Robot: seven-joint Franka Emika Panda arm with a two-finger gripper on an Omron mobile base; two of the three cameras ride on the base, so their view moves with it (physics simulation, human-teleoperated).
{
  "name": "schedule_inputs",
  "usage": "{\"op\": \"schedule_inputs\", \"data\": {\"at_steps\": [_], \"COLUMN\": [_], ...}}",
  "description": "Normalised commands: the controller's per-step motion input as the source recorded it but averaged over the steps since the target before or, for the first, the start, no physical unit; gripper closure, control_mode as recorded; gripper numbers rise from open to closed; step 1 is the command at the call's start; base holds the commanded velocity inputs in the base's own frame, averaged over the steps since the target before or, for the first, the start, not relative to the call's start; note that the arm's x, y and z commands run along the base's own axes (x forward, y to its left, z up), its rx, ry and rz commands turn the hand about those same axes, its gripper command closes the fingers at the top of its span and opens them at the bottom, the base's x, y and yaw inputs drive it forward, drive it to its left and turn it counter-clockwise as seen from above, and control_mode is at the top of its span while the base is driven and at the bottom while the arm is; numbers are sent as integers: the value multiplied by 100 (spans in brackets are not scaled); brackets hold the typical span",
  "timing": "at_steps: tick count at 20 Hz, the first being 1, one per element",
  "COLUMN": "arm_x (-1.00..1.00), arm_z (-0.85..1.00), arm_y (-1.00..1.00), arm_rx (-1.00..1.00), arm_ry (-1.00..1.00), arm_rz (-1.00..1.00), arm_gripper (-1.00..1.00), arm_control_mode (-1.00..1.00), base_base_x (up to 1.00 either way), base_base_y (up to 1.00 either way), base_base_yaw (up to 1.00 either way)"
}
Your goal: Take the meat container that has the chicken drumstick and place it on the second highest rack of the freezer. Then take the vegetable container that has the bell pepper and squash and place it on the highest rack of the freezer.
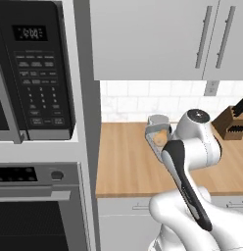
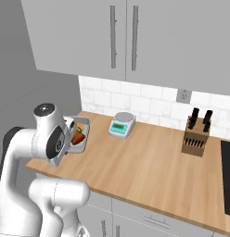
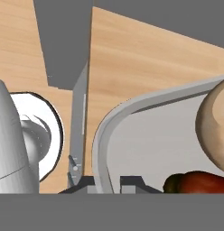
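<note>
I hold the grey vegetable container (image 3: 132,108) tilted above the wooden counter (image 2: 149,166), and its rim runs down between my fingertips. The gripper (image 3: 109,182) is shut on that rim. Inside the container lie the pale tan squash (image 3: 215,122) and the red bell pepper (image 3: 199,182). From the right base camera the container (image 2: 84,127) shows beside my wrist, with the bell pepper (image 2: 78,138) in it. In the left base view the container (image 1: 154,128) peeks out behind my forearm. The chicken drumstick, the freezer and its racks are out of view.
A kitchen scale (image 2: 122,124) and a knife block (image 2: 196,134) stand near the tiled back wall. A microwave (image 1: 35,73) sits above an oven (image 1: 35,206) in the tall unit at left. Grey wall cabinets (image 2: 135,37) hang overhead. A dark cooktop (image 2: 228,176) lies far right.
</note>
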Motion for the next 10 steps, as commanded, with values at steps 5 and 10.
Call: {"op": "schedule_inputs", "data": {"at_steps": [5, 10], "arm_x": [-16, 0], "arm_z": [0, 0], "arm_y": [0, 0], "arm_rx": [0, 0], "arm_ry": [-1, 0], "arm_rz": [0, 0], "arm_gripper": [100, 100], "arm_control_mode": [100, 100], "base_base_x": [-13, -99], "base_base_y": [0, 0], "base_base_yaw": [0, -9]}}
